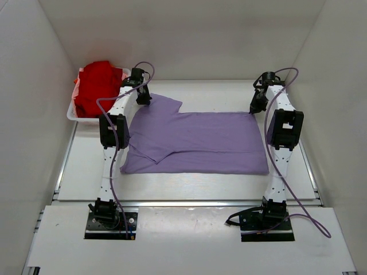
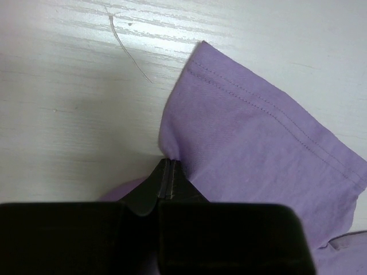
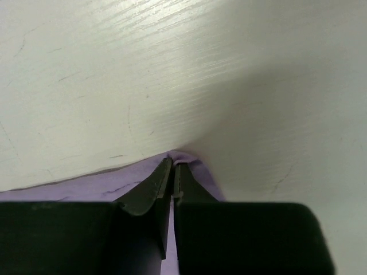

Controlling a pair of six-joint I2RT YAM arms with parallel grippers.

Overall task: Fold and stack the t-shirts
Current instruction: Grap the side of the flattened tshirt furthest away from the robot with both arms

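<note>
The lavender-purple t-shirt (image 1: 198,140) lies spread flat across the middle of the table, one sleeve folded over its lower left part. My left gripper (image 1: 143,98) is shut on the shirt's far left edge beside the sleeve; the left wrist view shows the jaws pinched on the purple cloth (image 2: 252,137). My right gripper (image 1: 256,106) is shut on the shirt's far right corner; the right wrist view shows the cloth (image 3: 189,160) caught at the jaw tips. The red t-shirt (image 1: 96,86) lies bunched in the white tray.
The white tray (image 1: 73,112) stands at the far left corner against the left wall. White walls close in the table at left, right and back. Bare table (image 1: 189,183) lies in front of the purple shirt, and a loose thread (image 2: 129,48) lies on the table.
</note>
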